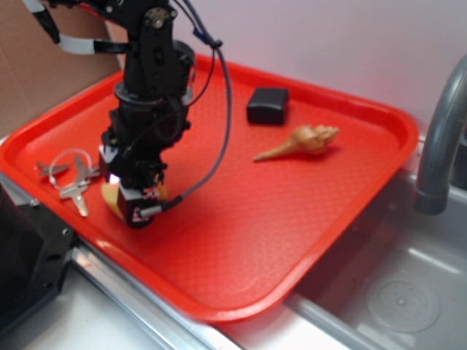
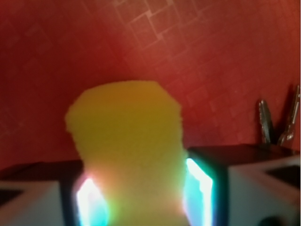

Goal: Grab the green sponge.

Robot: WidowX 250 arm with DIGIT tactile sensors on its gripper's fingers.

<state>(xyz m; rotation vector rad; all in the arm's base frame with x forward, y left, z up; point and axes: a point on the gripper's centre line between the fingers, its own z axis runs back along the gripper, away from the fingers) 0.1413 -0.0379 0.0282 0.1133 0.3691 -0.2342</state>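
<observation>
So going left to right across the tray (image 1: pixel 343 211): there's a bunch of keys (image 1: pixel 69 179) near the left edge, then right next to them the end effector (image 1: pixel 137 209) is down low over the front-left part of the tray, and the sponge (image 1: pixel 111 198) is sitting between its jaws. From the outside view you only catch little yellow bits of it peeking out on either side of the black fingers. The wrist view is way clearer: the sponge (image 2: pixel 127 141) fills the middle of the shot, with the two pads (image 2: pixel 200 188) pressed in against its narrow waist on both sides, so I'd call it closed down around the sponge, holding it by the pinched-in middle of those wavy sides. Can't see the dark scrubby layer from either angle. Handling-wise this thing should be super light and squishy, foam gives under the pads, so no real slip or breakage worry, and the waist seems like the natural spot to grip since the wider ends sort of lock it in. Further right, toward the back edge, there's a small black box (image 1: pixel 268 105), then a tan seashell (image 1: pixel 303 141), both well apart from the action.
</observation>
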